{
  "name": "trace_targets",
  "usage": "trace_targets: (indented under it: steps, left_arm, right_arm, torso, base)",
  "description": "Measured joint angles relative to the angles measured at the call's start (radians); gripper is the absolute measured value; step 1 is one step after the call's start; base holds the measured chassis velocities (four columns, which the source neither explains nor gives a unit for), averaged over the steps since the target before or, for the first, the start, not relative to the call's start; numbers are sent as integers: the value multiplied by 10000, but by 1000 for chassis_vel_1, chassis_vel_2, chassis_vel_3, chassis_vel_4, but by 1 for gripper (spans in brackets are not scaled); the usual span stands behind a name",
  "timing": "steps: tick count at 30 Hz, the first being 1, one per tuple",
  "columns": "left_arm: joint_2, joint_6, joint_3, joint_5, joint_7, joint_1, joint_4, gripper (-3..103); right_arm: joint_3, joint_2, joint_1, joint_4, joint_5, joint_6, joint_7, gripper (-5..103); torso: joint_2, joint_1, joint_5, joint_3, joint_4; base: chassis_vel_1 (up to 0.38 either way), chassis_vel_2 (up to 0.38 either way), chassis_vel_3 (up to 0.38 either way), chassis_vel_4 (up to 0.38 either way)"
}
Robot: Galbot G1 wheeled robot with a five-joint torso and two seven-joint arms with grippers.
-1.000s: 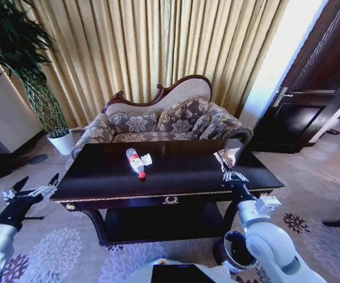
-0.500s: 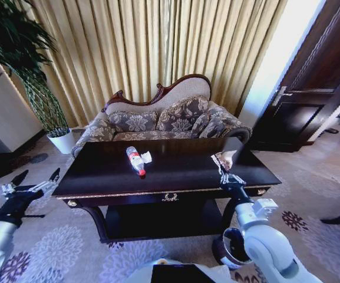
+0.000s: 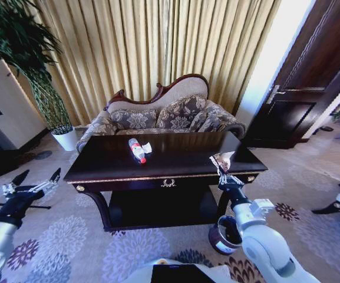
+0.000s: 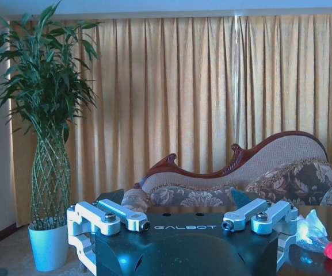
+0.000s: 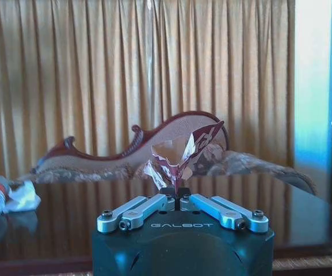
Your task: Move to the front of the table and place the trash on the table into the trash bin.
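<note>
Item: wrapper (image 3: 223, 159), pinched in right gripper (image 3: 221, 173), fingers closed on it. Trash bin (image 3: 223, 233) sitting at gripper's 6 o'clock, nr table (image 3: 175, 167) corner. Left gripper (image 3: 34, 183) idling wide, far side.

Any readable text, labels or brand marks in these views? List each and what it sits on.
"GALBOT" on the dark body of the left gripper, below its open fingers.
"GALBOT" on the dark body of the right gripper, which is shut on the crinkled dark reddish wrapper.
Red-and-white label on the clear plastic bottle with red cap: too small to read.
Gold emblem on the front edge of the dark glossy wooden table: an ornament, no legible letters.
</note>
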Motion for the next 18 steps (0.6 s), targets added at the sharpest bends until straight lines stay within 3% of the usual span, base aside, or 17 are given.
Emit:
trace_targets:
  steps: [6, 12, 18]
  left_arm:
    - [-60, -21, -65, 27, 24, 20, -72, 100]
    - [-113, -26, -102, 23, 50, -39, -160, 100]
    - [-217, -41, -116, 29, 206, 38, -286, 100]
  right_arm:
    - [24, 64, 242, -1853, -10, -37, 145, 0]
    - [-375, 139, 1201, -4876, 676, -408, 607, 0]
    - [-938, 384, 2315, -7993, 24, -347, 162, 0]
  torso:
    - [2, -2, 1, -1, -1]
    - [-5, 9, 4, 4, -3]
    - [-2, 4, -1, 1, 0]
  base:
    - [30, -29, -29, 23]
    - [0, 0, 0, 0]
    - [0, 0, 0, 0]
